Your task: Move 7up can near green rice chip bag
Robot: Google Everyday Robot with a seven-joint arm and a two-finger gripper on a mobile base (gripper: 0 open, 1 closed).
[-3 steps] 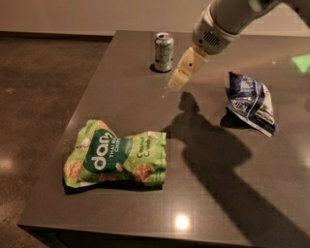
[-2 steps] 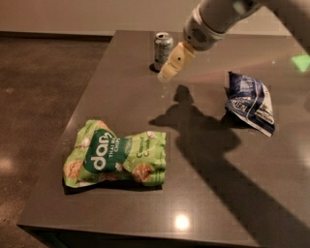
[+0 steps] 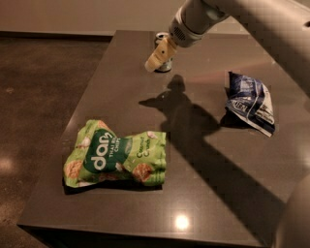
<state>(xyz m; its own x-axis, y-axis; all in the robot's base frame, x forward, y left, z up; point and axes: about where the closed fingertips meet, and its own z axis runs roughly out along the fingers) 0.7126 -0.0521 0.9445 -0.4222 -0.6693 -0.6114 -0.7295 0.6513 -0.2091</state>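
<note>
- Where the dark grey-brown rectangular table (image 3: 145, 208) reaches its far edge, item one: small silver-and-pale-green metal 7up can (image 3: 166, 66), upright, silver rim showing at the top; largely hidden behind the gripper
- Item two: gripper (image 3: 157, 55), cream-coloured tip on a grey cylindrical wrist, angled down and to the left; it overlaps the 7up can's left side in the view; whether it touches the can cannot be told; the claw is spread
- Item three: pale grey robot arm (image 3: 237, 14), entering from the upper right corner and sloping down to the gripper
- Item four: large bright green rice chip bag (image 3: 116, 155), crumpled foil, white "dang" lettering on a dark green patch, round chips pictured; lying flat near the table's front left corner; well apart from the 7up can, with bare tabletop between
- Item five: dark blue and white crumpled snack bag (image 3: 249, 101), lying near the right edge of the table; well apart from both can and green bag
- Item six: dark shadow of the arm (image 3: 193, 131), running across the tabletop from below the can toward the lower right
- Item seven: brown polished floor (image 3: 38, 97), left of the table
</note>
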